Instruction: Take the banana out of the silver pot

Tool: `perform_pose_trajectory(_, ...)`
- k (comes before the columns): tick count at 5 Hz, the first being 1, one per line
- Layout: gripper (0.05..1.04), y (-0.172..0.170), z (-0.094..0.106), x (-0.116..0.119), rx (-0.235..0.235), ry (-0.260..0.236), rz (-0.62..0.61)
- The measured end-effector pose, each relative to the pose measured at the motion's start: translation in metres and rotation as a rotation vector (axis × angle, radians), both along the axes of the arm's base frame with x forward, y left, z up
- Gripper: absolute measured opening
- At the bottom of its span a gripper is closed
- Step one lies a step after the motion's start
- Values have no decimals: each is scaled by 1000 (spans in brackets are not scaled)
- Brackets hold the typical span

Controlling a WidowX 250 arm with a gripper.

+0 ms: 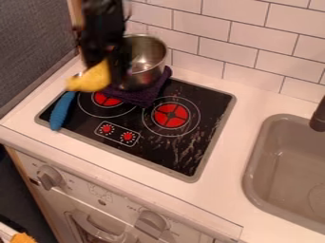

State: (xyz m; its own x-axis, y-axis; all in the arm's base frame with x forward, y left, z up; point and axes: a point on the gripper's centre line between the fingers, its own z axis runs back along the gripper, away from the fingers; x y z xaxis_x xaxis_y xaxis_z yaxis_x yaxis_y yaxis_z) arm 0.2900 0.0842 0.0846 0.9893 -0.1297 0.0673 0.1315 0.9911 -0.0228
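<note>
Jaws around banana [92,78] near pot [149,51]

Item: one robot arm [101,21], mine, black, single. Entry: from the top edge of the camera view, left of centre. Pose: lowered steeply, near upright, its visible length all in the upper left; separate joints could not be told apart. Item: one gripper [113,71], mine, black, two-fingered, fitted at the arm's lower end. Pose: hung downward, raised above the work surface. State: closed on a load.
</note>
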Motion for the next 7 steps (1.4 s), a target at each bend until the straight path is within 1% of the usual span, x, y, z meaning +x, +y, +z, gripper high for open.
perform_pose_trajectory(1, 601, 12, -24, -29, 44, 40, -17)
perform_pose_trajectory(2, 601, 19, -41, -45, 67, 36, -18)
perform_pose_trajectory(3, 601, 22, -47, -41, 86, -4, -2)
perform_pose_trajectory(4, 601, 17, -62, -37, 64, -19, -12)
perform_pose_trajectory(5, 601, -2, -74, -30, 29, -14, -56)
perform_pose_trajectory(6, 601, -13, -76, -24, 26, -6, -90)
perform_pose_trajectory(7, 685, -17, -75, -21, 18, 2, -75)
